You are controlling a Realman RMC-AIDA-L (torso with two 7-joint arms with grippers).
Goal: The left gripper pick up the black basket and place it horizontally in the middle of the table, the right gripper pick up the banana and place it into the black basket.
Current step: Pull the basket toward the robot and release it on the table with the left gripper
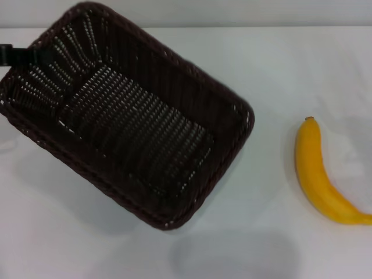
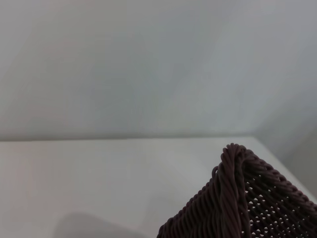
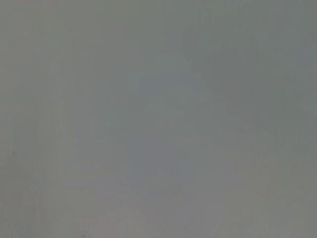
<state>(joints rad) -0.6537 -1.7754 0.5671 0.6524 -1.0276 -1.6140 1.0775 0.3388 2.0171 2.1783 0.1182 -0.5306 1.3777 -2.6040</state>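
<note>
The table [image 1: 267, 70] is white and fills the head view. The basket [image 1: 125, 125], dark woven wicker, takes up the 9-to-12 o'clock part of that view, turned diagonally with its long axis running from 10 toward 5 o'clock; the shadow beneath its near corner suggests it is lifted or tipped. The left wrist view shows one braided corner of it [image 2: 237, 198] above the tabletop. The banana [image 1: 322, 174] lies on the table at 3 o'clock, well apart from the basket, brownish tip pointing toward 12. The left gripper [image 1: 20, 55] sits at 10 o'clock, pinching the basket's rim at the middle of its short left side. The right gripper is out of sight.
</note>
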